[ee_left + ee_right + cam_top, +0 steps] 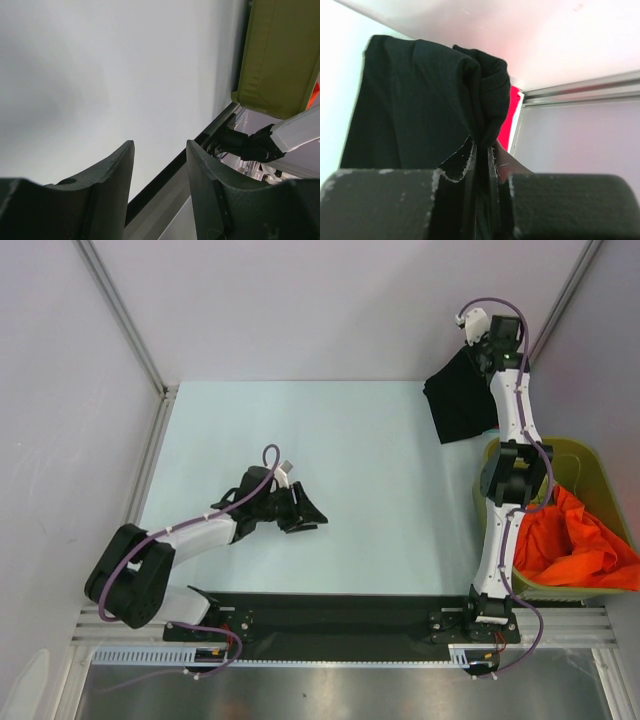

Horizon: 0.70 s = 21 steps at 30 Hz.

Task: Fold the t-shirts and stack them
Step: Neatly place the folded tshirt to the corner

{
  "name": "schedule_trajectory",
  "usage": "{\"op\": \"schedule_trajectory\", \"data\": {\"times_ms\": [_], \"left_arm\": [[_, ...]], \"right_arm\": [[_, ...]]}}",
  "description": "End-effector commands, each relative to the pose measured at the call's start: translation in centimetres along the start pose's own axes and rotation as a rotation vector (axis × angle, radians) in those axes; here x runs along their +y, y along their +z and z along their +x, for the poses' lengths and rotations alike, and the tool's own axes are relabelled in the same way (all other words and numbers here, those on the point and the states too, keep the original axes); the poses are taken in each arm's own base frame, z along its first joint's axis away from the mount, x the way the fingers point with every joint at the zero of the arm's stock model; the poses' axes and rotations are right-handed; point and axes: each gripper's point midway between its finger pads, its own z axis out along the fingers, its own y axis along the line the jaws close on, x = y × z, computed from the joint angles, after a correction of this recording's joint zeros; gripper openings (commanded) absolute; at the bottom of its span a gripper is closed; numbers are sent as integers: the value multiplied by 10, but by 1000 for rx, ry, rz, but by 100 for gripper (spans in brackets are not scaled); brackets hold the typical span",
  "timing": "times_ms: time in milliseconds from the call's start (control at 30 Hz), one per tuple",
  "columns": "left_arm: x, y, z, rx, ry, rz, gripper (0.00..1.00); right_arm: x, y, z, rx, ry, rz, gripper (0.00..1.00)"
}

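Observation:
My right gripper [497, 352] is at the far right corner of the table, shut on the black t-shirt [460, 395], which hangs folded from it over the table's back edge. In the right wrist view the black t-shirt [420, 100] is bunched between the closed fingers [481, 165], with a strip of the red t-shirt [509, 120] behind it. The orange t-shirt [575, 545] lies crumpled in the olive-green bin [590, 465]. My left gripper [305, 512] rests low over the table's middle left, open and empty; in the left wrist view its fingers [112, 175] stand apart.
The olive-green bin stands at the table's right edge beside the right arm; it also shows in the left wrist view [277, 50]. Metal frame posts [125, 320] rise at the back corners. A black rail [330, 615] runs along the near edge.

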Motion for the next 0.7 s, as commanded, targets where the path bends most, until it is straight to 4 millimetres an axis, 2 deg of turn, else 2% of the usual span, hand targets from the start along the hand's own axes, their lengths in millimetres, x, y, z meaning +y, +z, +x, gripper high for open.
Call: {"op": "schedule_trajectory", "data": {"times_ms": [0, 33, 167, 400, 567, 633, 667], "left_arm": [[-8, -1, -9, -7, 36, 24, 52], [-7, -1, -10, -5, 33, 20, 52], [-5, 3, -11, 9, 30, 9, 52], [2, 5, -7, 39, 11, -26, 51], [2, 7, -9, 47, 3, -40, 50], [0, 8, -12, 47, 3, -40, 50], [2, 9, -11, 59, -8, -54, 50]], "right_arm": [[-43, -7, -30, -112, 32, 133, 0], [-50, -6, -26, -100, 37, 163, 0], [-56, 6, -14, -106, 53, 172, 0], [-62, 33, 21, -88, 83, 162, 0], [-76, 46, 30, -112, 90, 215, 0], [-85, 48, 31, -129, 90, 248, 4], [-86, 53, 37, -125, 97, 254, 15]]}}
